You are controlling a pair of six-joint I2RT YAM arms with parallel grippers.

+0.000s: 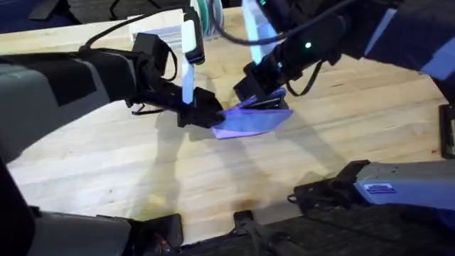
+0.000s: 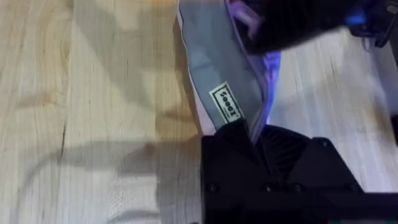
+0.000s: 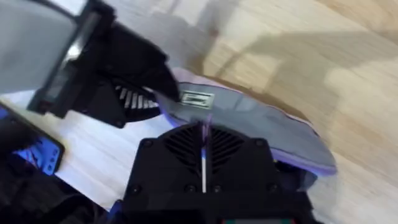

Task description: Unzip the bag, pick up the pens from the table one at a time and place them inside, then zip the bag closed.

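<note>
From above, the small soft lavender-purple fabric pouch lies near the middle of the light butcher-block wooden worktop, with an arm at each end: the left gripper meets its nearer end and the right gripper comes down on its upper edge, where a dark strip, likely the zipper line, shows. The risk I see here is a tug-of-war: if both arms pull at once the soft fabric could slide out of one grip, or the whole pouch could lift and twist instead of the zipper running. From the left wrist, the pouch runs away from the black jaws, which look pressed together on its end just below a small sewn label; that hold is only on a thin fold, so it may slip. The far end is covered by the other arm's dark body. From the right wrist, the pouch curves across the view and the left gripper holds its labelled end; this arm's own jaws sit close over the upper edge around a thin pale line, but I cannot tell whether they pinch the pull tab or hover. Whether the zipper is open at all is hard to make out.
</note>
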